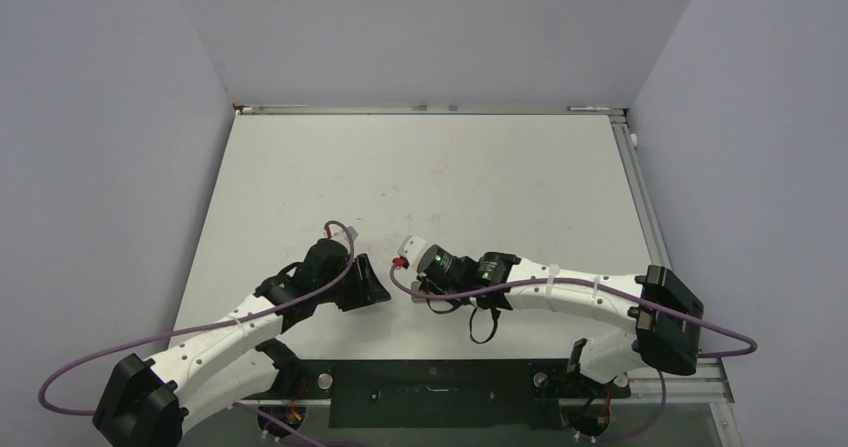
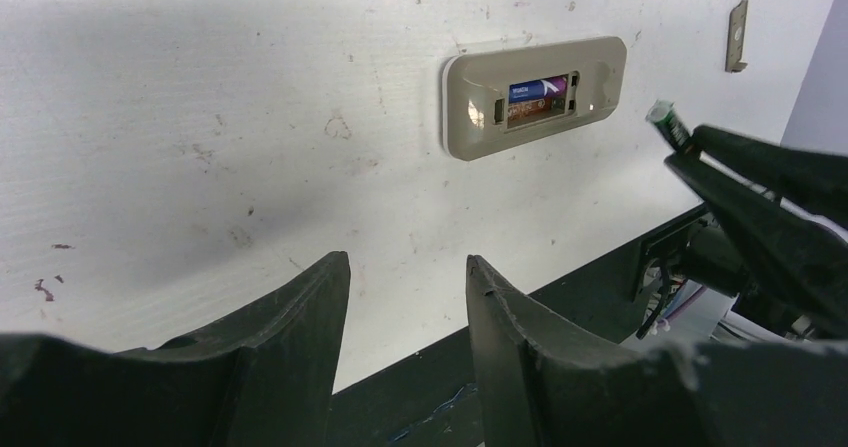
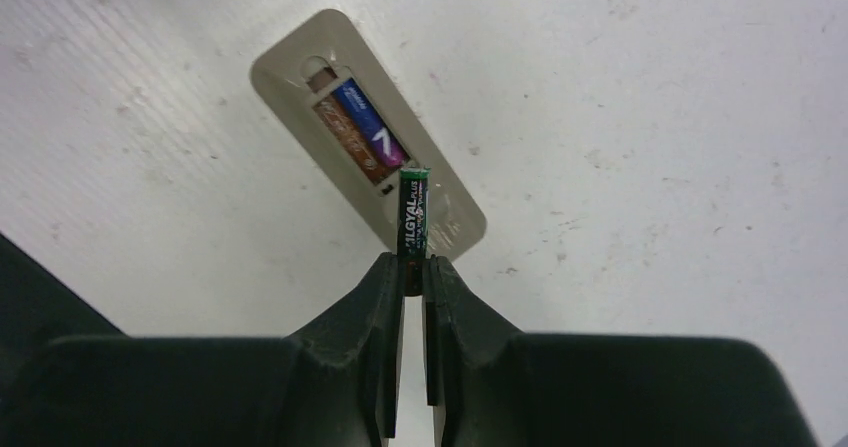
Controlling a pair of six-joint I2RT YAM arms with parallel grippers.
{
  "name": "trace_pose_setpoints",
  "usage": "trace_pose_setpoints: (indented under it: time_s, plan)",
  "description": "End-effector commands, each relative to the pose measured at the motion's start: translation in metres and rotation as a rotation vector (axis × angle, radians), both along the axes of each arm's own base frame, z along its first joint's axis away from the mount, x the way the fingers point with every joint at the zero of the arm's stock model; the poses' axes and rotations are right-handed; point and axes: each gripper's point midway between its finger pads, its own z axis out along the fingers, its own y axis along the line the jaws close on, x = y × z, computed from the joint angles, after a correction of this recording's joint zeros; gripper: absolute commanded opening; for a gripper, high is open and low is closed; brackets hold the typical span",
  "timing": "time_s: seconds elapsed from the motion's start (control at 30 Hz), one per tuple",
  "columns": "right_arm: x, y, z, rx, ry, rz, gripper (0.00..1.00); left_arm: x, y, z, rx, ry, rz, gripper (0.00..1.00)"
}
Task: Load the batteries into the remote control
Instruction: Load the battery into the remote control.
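Your right end effector (image 3: 412, 272) is pinched nearly shut on the held battery (image 3: 413, 217), a dark cylinder with white lettering and a green cap. The battery sticks out toward 12 o'clock from the fingertips.

The remote control (image 3: 290, 72) lies back-up on the bench (image 1: 450, 167). In the right wrist view its long axis runs from 10 o'clock to 4 o'clock. Its battery recess (image 3: 345, 137) is uncovered. The seated battery (image 3: 368, 127), blue and purple, fills the lane on the 1 o'clock side. The lane on the 7 o'clock side is bare and brown.

From the right wrist you see the held battery's cap overlapping the 4 o'clock end of the recess, and you cannot tell whether they touch. The left wrist view shows a strip of bench between that cap and the remote's end.

Your left end effector (image 2: 405, 267) stands partly open with nothing between its fingers, low over the bench. From there the remote sits toward 1 o'clock, and the right end effector comes in from 3 o'clock.

A small flat grey cover piece (image 2: 737, 35) lies apart from the remote, toward 2 o'clock.
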Motion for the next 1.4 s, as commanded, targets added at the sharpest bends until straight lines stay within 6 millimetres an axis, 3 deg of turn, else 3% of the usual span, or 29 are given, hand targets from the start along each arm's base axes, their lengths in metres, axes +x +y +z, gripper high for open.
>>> trace_pose_setpoints:
  time_s: [0.0,0.27,0.6,1.37]
  plan:
    - [0.016,-0.002,0.024,0.000,-0.042,0.131,0.08,0.012,-0.012,0.014,-0.068,-0.053,-0.029,0.44]
    - [0.021,-0.001,0.025,-0.077,-0.064,0.343,0.08,0.018,-0.015,0.013,-0.097,-0.037,-0.039,0.47]
    - [0.036,0.000,0.007,-0.190,-0.030,0.415,0.08,0.020,-0.012,0.014,-0.099,-0.042,-0.042,0.57]
    - [0.025,0.016,-0.030,-0.223,0.112,0.546,0.09,0.017,-0.001,0.009,-0.109,-0.021,-0.024,0.61]
